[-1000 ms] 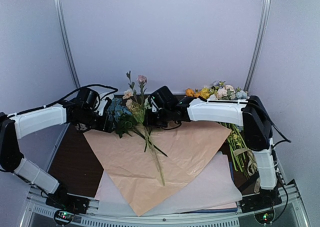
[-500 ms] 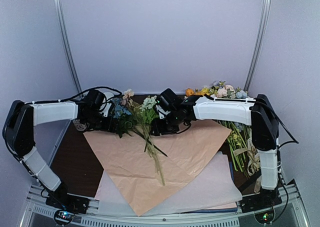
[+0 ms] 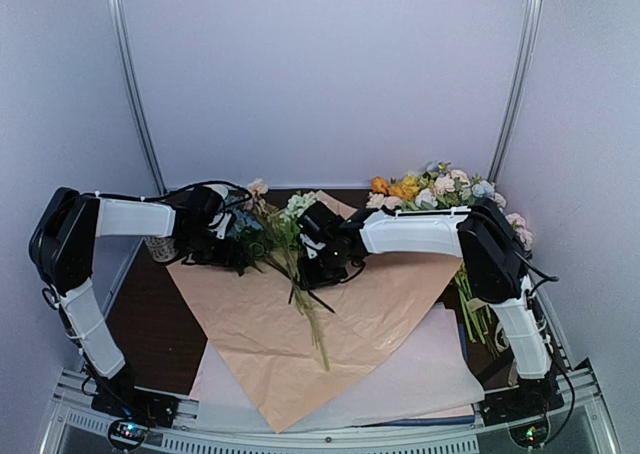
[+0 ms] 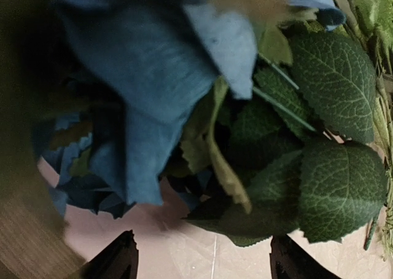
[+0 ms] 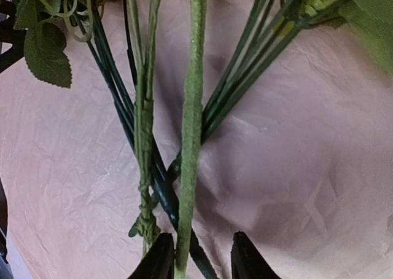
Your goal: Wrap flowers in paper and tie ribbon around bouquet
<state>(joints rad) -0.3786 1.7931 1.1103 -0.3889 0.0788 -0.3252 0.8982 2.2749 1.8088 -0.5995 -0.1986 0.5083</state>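
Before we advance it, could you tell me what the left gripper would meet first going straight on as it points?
Probably the dark green serrated leaves of the long-stemmed artificial flowers, straight ahead of the left gripper, though depth is unclear.

The paper (image 3: 340,314) lies on the table (image 3: 140,314) w/ one corner toward the near edge, & its near part rests over a stack of sheets (image 3: 440,374). The flowers (image 3: 285,244) lie on the paper's far-left part, heads at the far side, stems running toward the near side. The left gripper (image 3: 232,242) is just left of the heads, the right gripper (image 3: 318,264) just right of the stems. A 2nd bunch (image 3: 435,186) lies at the far right, beside the paper.
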